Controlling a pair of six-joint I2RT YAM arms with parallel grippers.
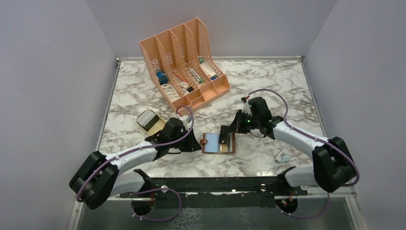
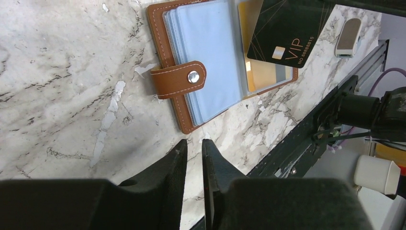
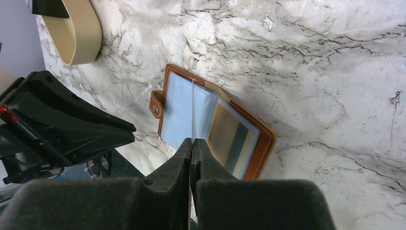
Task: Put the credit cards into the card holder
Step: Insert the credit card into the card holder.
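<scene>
Progress stood partway when I checked the feeds. The card holder (image 1: 210,143) lay open on the marble surface (image 1: 268,86), near the front edge between the two arms. Its snap tab (image 2: 179,79) was folded over the pale blue sleeves on the left page. One yellowish-tan card with grey stripes (image 3: 230,136) sat inside a clear pocket on the right page, so I counted that one as done.

The right gripper (image 3: 192,142) had its jaws closed on a black VIP card (image 2: 287,28). It pinched the card by one edge and held it tilted over the right page, not yet in any pocket as far as I could tell. The left gripper (image 2: 194,143) hovered just left of the holder, its jaws parted by a narrow gap with nothing between them, clear of the leather.

By my judgement, what remained was to feed the black card's free edge into an empty sleeve and let go, perhaps with the left arm steadying the holder. Whether more cards waited elsewhere I could not tell. The peach desk organizer (image 1: 184,62) at the far side held items too small to identify.
</scene>
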